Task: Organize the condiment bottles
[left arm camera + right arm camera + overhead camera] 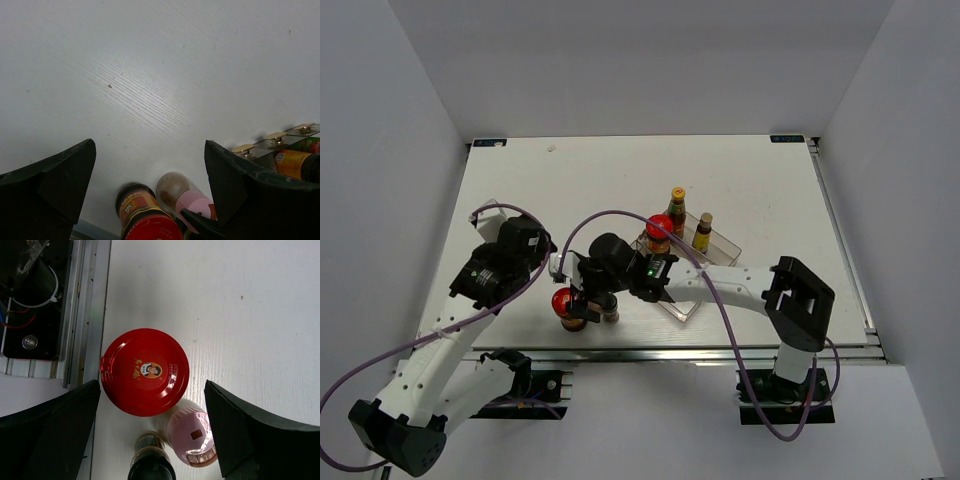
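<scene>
My right gripper (pixel 152 385) is spread wide, red jar (pixel 145 372) ahead between its fingers (pixel 50 430), shaker (pixel 192 437) beside it; left gripper (pixel 150 144) spread too.

Near the front edge of the table (pixel 520 180), a jar (pixel 564 302) stands left of a shaker (pixel 192 437) and a spice jar (pixel 150 466), all close together. Behind them to the right, a tray (pixel 722 252) holds two sauce bottles (pixel 702 232) and another jar (pixel 659 230).

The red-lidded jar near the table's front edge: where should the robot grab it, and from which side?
Probably at a slant from the right and above, closing on the red-lidded jar around its wide round lid. It stands upright with the lid facing up. The pink-capped shaker and dark-capped jar crowd one side, so the fingers should come down on the sides away from them.
</scene>
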